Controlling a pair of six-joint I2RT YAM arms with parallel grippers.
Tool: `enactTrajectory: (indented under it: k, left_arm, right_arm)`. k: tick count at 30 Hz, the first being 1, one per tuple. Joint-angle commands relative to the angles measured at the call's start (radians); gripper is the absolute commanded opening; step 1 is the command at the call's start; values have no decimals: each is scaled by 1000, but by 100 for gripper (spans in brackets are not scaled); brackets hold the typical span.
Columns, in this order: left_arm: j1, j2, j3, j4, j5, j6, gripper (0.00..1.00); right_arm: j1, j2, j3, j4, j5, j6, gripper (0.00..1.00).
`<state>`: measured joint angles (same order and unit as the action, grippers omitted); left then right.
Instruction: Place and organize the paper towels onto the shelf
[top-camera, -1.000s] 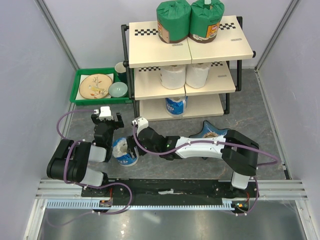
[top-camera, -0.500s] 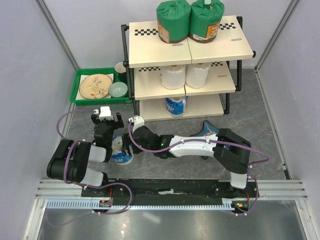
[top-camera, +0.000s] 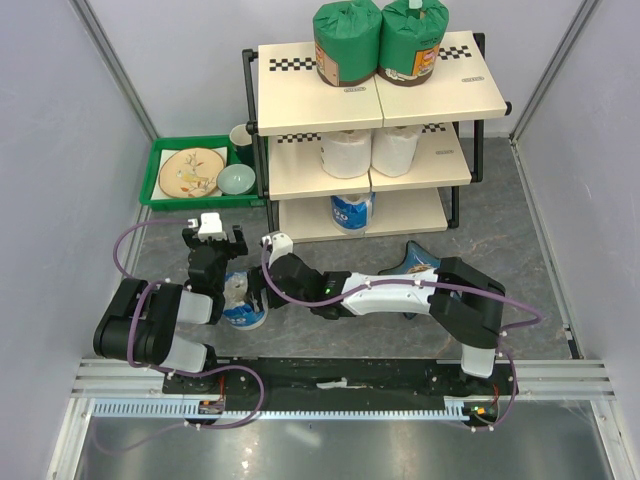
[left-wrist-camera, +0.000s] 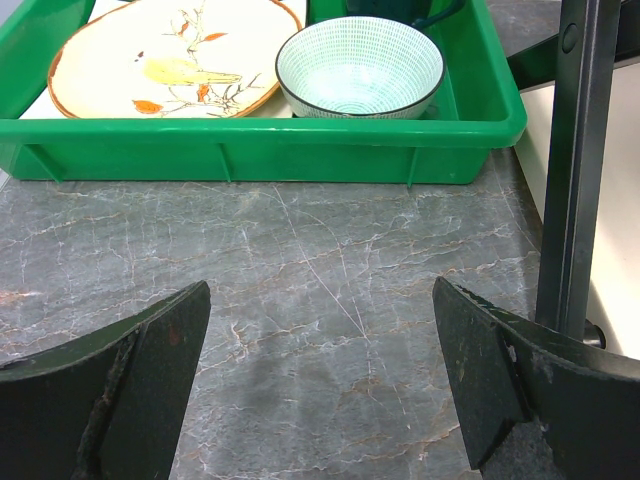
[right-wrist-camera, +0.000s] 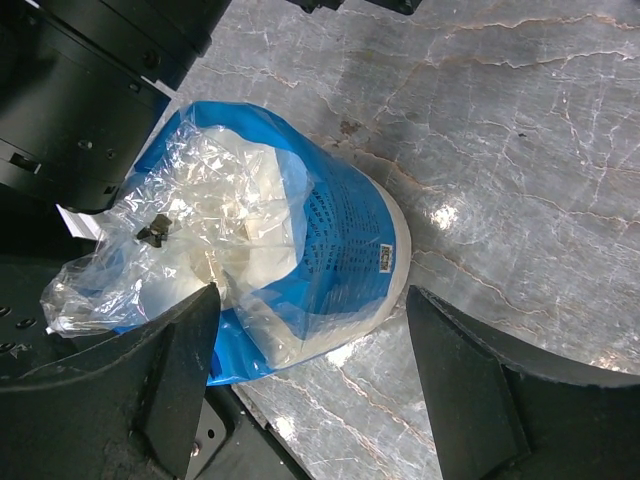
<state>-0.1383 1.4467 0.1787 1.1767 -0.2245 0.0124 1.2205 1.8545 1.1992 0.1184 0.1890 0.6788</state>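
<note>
From above, the shelf (top-camera: 300, 110) stands at the back with two green rolls (top-camera: 380, 42) on its top board, two white rolls (top-camera: 370, 152) on the middle board and a blue roll (top-camera: 351, 212) on the bottom one. The loose roll (top-camera: 243, 305), in blue wrap, sits on the table (top-camera: 520, 250) down front, well apart from the shelf. The right gripper (top-camera: 256, 292) is close against that roll's side, and the left gripper (top-camera: 214, 240) hangs just beyond it, pointing toward the green tray (top-camera: 200, 203) that holds a plate (top-camera: 190, 172) and a bowl (top-camera: 236, 180). A blue star dish (top-camera: 420, 262) peeks out from behind the right arm (top-camera: 400, 292). In the left wrist view the fingers (left-wrist-camera: 130, 380) are spread wide and hold nothing; the tray is straight ahead and a black shelf post rises at the right. In the right wrist view the fingers (right-wrist-camera: 480, 390) also stand wide and grip nothing. The loose roll, in crinkled blue and clear wrap, lies between and just ahead of them, its wrap close to one finger and the other finger clear of it
</note>
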Motion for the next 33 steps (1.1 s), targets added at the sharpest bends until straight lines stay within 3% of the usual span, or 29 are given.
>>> enactTrajectory:
  k: [1, 15, 33]
  left_arm:
    - [6, 3, 15, 43, 4, 11, 99]
    - [6, 1, 15, 43, 4, 11, 99]
    - [6, 1, 15, 43, 4, 9, 99]
  right_arm:
    - [5, -26, 23, 32, 3, 13, 83]
    - [5, 21, 109, 15, -5, 5, 83]
    - [11, 150, 224, -195, 75, -8, 75]
